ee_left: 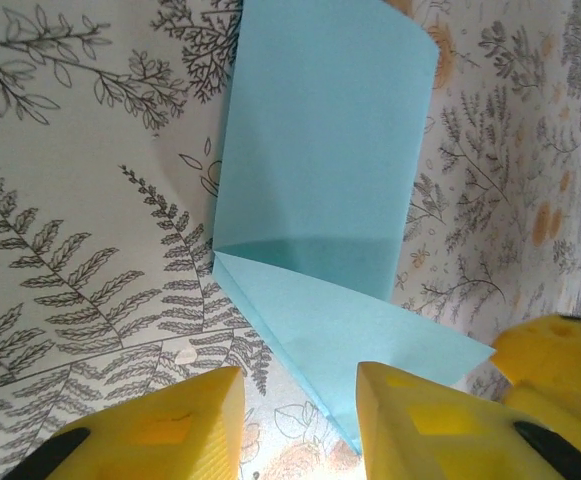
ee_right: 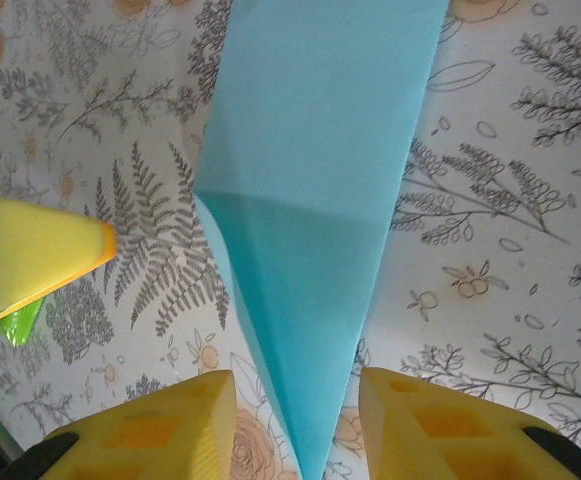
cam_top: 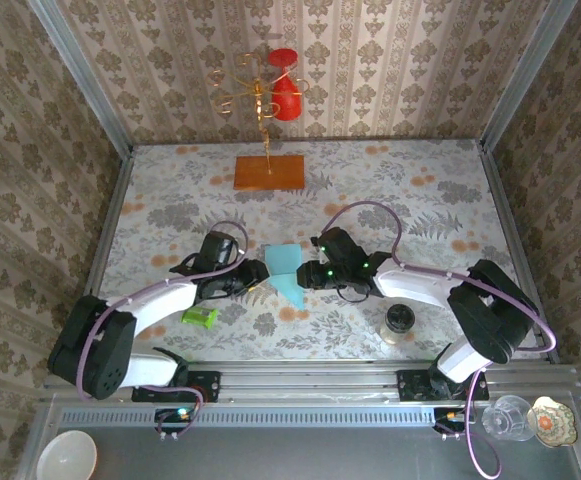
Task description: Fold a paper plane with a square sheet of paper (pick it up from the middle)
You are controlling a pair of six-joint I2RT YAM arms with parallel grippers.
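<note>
Light-blue paper (cam_top: 285, 270) sits mid-table on the floral cloth (cam_top: 420, 200). It's thin and matte with crisp creases, a flat rectangular flap at the far end narrowing to a sharp point at the near end. Left gripper (ee_left: 298, 382) has its yellow pads parted, nothing pinched, the point just beside one pad. Right gripper (ee_right: 297, 378) is parted too, the paper's point lying loose between its fingers. Green packet (cam_top: 200, 317) lies near left, and a dark-lidded glass jar (cam_top: 399, 322) stands near right, contents impossible to tell. Orange wooden board (cam_top: 269, 172) lies far back, well apart from the paper
</note>
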